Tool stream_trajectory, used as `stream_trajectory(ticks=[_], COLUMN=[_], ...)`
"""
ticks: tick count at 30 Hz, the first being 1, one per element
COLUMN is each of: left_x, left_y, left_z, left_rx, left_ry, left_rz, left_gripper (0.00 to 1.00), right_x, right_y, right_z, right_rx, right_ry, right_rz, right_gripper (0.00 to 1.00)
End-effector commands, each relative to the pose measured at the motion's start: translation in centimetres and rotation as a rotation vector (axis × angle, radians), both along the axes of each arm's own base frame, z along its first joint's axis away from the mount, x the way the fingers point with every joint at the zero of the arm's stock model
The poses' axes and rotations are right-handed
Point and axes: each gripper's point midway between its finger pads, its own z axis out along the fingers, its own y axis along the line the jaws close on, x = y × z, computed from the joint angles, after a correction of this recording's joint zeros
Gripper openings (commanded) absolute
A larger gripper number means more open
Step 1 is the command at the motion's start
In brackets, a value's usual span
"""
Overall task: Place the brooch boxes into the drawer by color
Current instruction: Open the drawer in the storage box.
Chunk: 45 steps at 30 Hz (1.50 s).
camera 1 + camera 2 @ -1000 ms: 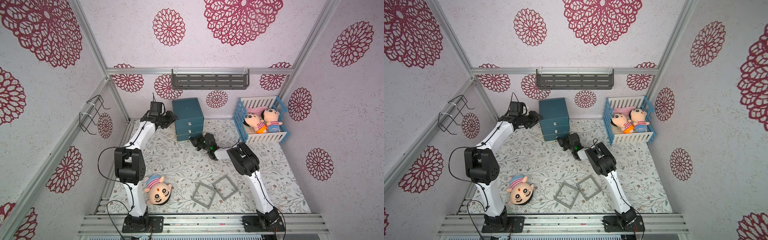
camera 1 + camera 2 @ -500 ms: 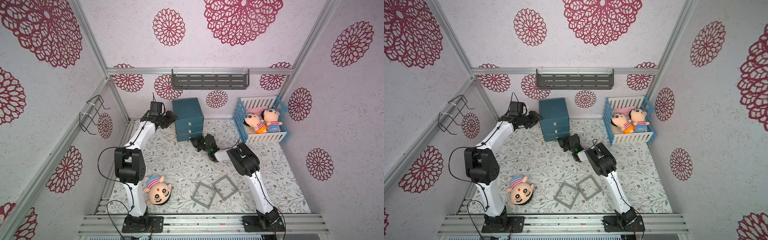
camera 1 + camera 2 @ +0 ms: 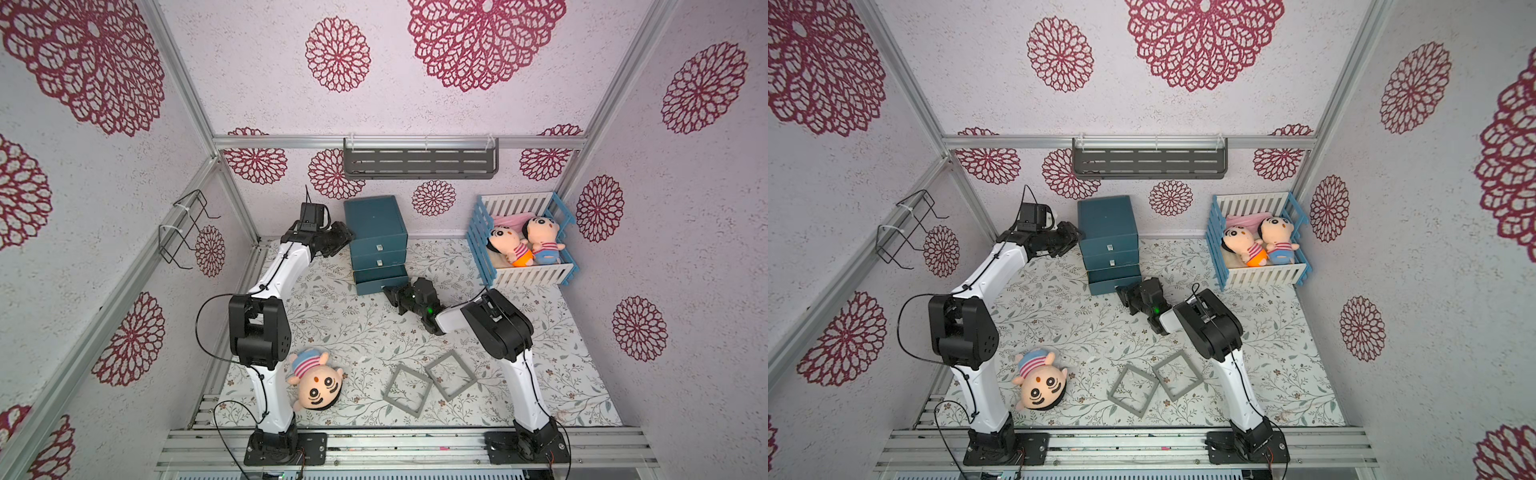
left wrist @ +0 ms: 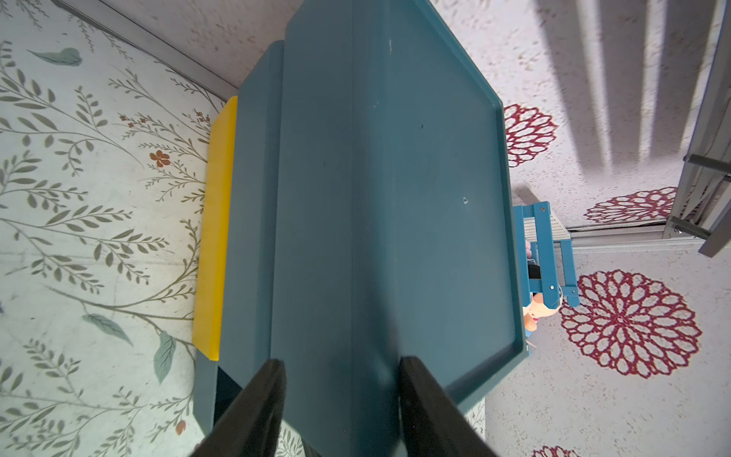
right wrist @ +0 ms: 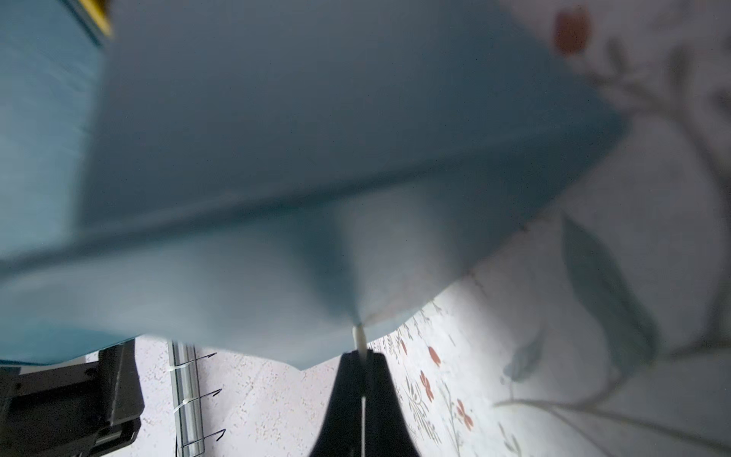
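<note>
Currently your right gripper (image 3: 390, 291) is clenched on the silvery pull (image 5: 359, 334) of the bottom drawer (image 3: 380, 284). The right wrist view shows its two fingers pressed together with only that thin pale tab between them. The bottom drawer stands part of the way out of the teal cabinet (image 3: 376, 226), toward the near side, while the two drawers above it sit closed. The cabinet itself stands at the far edge of the floral mat (image 3: 353, 328), close to the far wall.

Your left gripper (image 4: 342, 374) is at the cabinet's left side, high up by its top edge. Its jaws are apart and grasp nothing, and the cabinet's corner edge runs between them. You cannot tell from these views whether the fingers (image 4: 269, 399) touch the cabinet. In the left wrist view a yellow strip (image 4: 215, 225) shows low along the cabinet, just beside the mat.

The left grey brooch box (image 3: 407, 390) and the right grey brooch box (image 3: 451, 375) lie flat on the near part of the mat, well apart from the cabinet. They sit corner to corner, each turned diamond-wise. A plush doll (image 3: 316, 384) lies on the mat to their left. At the far right a blue-and-white crib (image 3: 528, 276) holds two dolls (image 3: 509, 245).
</note>
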Motion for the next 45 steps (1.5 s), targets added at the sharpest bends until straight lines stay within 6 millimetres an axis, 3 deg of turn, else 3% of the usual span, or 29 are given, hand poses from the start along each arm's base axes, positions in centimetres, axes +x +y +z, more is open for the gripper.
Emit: stream_trajectory(ticks=[1,23,35,41,45], left_x=[-0.6,-0.7,-0.6,-0.8,-0.9], left_y=[0.0,0.0,-0.1,0.0,0.1], left_z=[-2.4,-2.2,-2.1,-1.7,-1.1], left_rx=[0.028,0.028,0.026,0.036,0.049], left_ry=[0.076,0.073,0.070,0.065,0.054], left_rz=[-0.015,-0.019,-0.020,-0.018,-0.014], left_gripper=[0.52,0.52,0.52,0.58,0.64], right_x=[-0.4,-6.1,-7.5,-7.4,-7.4], right_y=[0.2,-0.3,-0.7,-0.9,-1.1], right_z=[4.1,3.5,2.9,3.3,3.8], right_rx=[0.041,0.007,-0.002,-0.024,-0.051], right_ry=[-0.062,-0.029,-0.015,-0.027,-0.047], right_rz=[-0.002,0.036,0.042,0.036,0.036], right_gripper=[0.00,0.00,0.00,0.42,0.55])
